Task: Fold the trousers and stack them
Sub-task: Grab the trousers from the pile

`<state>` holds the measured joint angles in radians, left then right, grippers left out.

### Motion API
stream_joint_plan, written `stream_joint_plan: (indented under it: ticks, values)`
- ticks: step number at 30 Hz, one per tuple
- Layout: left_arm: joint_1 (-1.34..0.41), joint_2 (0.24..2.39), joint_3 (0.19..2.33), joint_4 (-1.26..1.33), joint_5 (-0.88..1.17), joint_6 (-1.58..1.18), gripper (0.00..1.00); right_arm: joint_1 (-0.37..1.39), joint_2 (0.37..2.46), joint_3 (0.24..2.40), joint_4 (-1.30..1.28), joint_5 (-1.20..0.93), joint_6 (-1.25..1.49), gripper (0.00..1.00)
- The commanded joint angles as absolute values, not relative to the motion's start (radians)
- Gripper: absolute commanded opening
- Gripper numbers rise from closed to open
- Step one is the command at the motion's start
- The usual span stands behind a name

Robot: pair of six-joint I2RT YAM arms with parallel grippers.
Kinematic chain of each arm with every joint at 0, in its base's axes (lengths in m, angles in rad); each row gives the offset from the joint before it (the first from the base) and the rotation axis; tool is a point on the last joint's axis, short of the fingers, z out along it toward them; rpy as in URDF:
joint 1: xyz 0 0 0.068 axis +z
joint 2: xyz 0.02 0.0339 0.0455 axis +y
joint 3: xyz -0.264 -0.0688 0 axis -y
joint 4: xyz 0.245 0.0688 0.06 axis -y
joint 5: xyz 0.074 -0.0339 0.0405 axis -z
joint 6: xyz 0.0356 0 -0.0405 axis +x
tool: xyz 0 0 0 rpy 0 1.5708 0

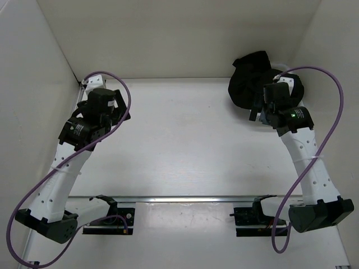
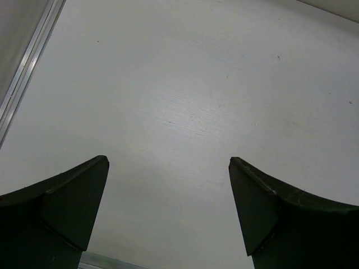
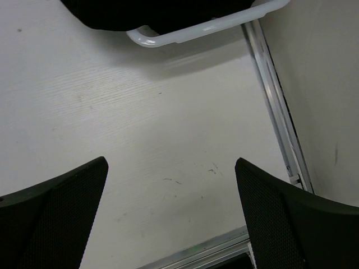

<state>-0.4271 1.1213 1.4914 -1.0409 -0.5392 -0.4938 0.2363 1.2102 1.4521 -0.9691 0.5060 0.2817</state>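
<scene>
— Where are the trousers [image 3: 157, 10]?
— Heaped in the basket [image 3: 207, 25], just ahead of my right fingers [image 3: 56, 213]. Those and my left fingers [image 2: 50, 213] stand apart, empty.
— Step?
— Fetching, I judge; next, reach in and pinch cloth.

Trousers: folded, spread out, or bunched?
Bunched. The trousers sit as a rumpled black heap at the white basket in the far right corner; no leg lies flat on the table.

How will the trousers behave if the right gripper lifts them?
Likely floppy: the trousers sit as a slumped black bundle. Probably unfurl and dangle from one pinch. They bulge past the basket rim, so lifting may drag it.
</scene>
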Motion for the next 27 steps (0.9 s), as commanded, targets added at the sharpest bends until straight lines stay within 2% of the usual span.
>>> stream_joint_plan:
  ticks: [1,4,5,7,10,16,19,25,27]
  values:
    - [-0.430,1.106,1.494,-1.046,-0.571,-0.479,1.00,0.250,1.209,1.421,-0.933,0.633,0.290,0.99]
    - [-0.430,1.133,1.519,-1.055,-0.531,-0.465,1.00,0.232,1.198,1.408,-0.901,0.693,0.343,0.99]
    - [-0.430,1.146,1.519,-1.055,-0.522,-0.465,1.00,0.178,1.210,1.419,-0.891,0.651,0.330,0.99]
    - [-0.430,1.161,1.519,-1.042,-0.509,-0.465,1.00,0.073,1.265,1.460,-0.858,0.435,0.287,0.99]
    - [-0.430,1.204,1.499,-1.026,-0.460,-0.465,1.00,-0.015,1.376,1.564,-0.828,0.284,0.278,0.99]
    - [-0.439,1.307,1.528,-1.026,-0.486,-0.454,1.00,-0.136,1.653,1.837,-0.799,0.074,0.336,0.99]
    - [-0.448,1.330,1.537,-1.026,-0.495,-0.454,1.00,-0.166,1.884,2.019,-0.816,-0.006,0.345,0.99]
    - [-0.457,1.362,1.537,-1.026,-0.495,-0.445,1.00,-0.193,2.188,2.285,-0.827,-0.051,0.405,0.99]
    - [-0.457,1.373,1.548,-1.026,-0.495,-0.436,1.00,-0.193,2.235,2.322,-0.827,-0.060,0.405,0.92]
